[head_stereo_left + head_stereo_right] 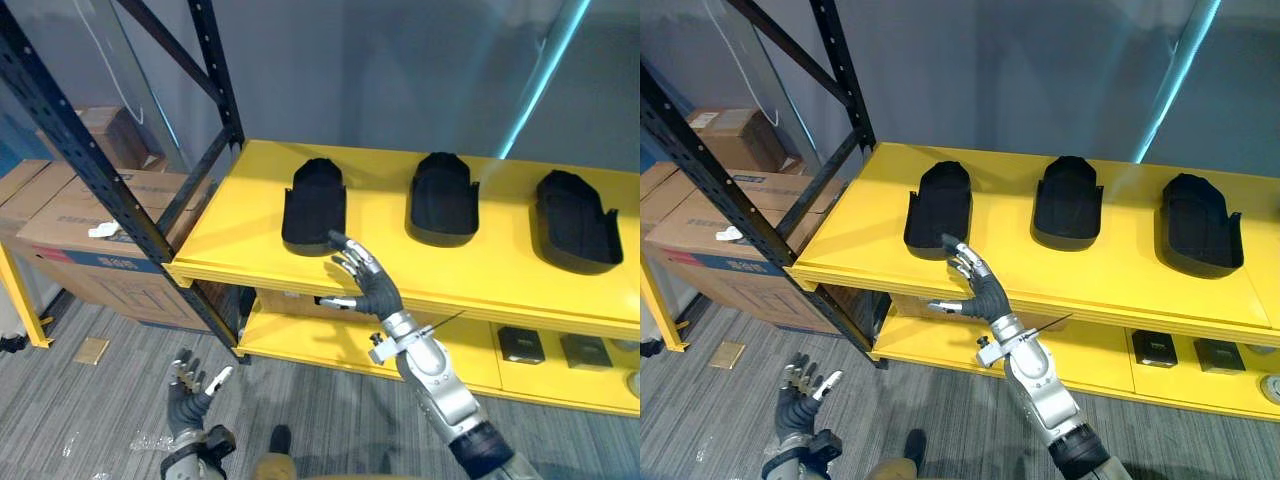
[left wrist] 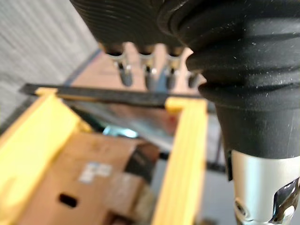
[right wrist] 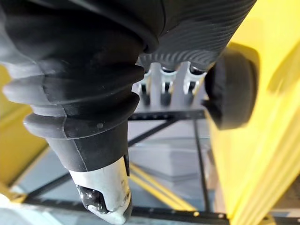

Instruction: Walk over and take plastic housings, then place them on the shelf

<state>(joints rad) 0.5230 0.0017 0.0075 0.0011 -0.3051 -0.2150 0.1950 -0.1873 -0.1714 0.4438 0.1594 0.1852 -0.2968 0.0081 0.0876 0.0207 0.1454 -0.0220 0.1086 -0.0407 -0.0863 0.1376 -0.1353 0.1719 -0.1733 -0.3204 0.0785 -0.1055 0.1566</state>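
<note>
My left hand (image 1: 192,388) hangs low on the left, fingers loose, empty. Left housing (image 1: 314,205) sits on the shelf (image 1: 250,225). My right hand (image 1: 368,285) is at its near edge, fingers spread, holding nothing. Middle housing (image 1: 442,198) and right housing (image 1: 574,220) are shelved too. I judge the release step done; next I'd close my right hand by the left housing's near edge.

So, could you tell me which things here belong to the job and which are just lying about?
Job: left plastic housing, middle housing, right housing, yellow shelf, right hand, left hand.
Lying about: cardboard boxes, floor scrap, black items on lower shelf.
</note>
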